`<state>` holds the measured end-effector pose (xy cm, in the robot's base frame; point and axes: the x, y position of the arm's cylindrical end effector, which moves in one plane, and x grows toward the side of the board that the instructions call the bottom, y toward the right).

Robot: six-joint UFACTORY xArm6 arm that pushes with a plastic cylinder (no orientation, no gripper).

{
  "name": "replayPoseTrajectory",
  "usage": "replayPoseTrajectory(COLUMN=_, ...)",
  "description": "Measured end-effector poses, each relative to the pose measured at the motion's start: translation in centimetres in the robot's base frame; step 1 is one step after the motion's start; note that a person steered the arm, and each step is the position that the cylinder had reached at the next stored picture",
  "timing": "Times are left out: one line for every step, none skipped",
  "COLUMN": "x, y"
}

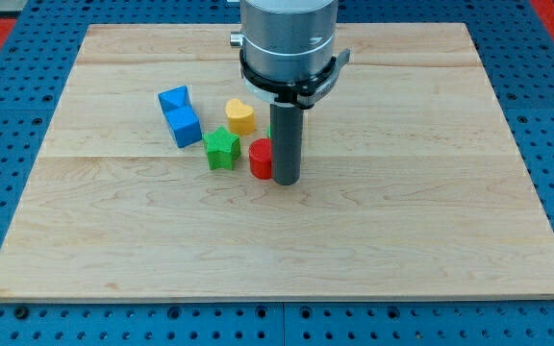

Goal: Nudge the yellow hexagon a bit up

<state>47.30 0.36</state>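
Observation:
The only yellow block I see is a heart-shaped one point(240, 115) at the board's upper middle. No yellow hexagon shows, and the arm's body hides part of the board behind it. My tip point(287, 181) rests on the board below and to the right of the yellow block. A red cylinder point(261, 159) is right against the rod's left side. A green star point(221, 148) lies left of the red cylinder and below the yellow block.
A blue block point(179, 114), seemingly two pieces joined, lies left of the yellow one. A sliver of another green block point(271, 129) peeks out at the rod's left edge. The wooden board point(402, 231) sits on a blue perforated table.

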Motion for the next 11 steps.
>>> replayPoseTrajectory(x=-0.2, y=-0.8)
replayPoseTrajectory(x=-0.4, y=-2.3)
replayPoseTrajectory(x=-0.7, y=-3.6)
replayPoseTrajectory(x=-0.7, y=-4.1)
replayPoseTrajectory(x=-0.7, y=-4.1)
replayPoseTrajectory(x=-0.1, y=-2.7)
replayPoseTrajectory(x=-0.2, y=0.2)
replayPoseTrajectory(x=-3.4, y=3.0)
replayPoseTrajectory(x=-9.1, y=3.6)
replayPoseTrajectory(x=-15.3, y=3.6)
replayPoseTrajectory(x=-18.3, y=3.7)
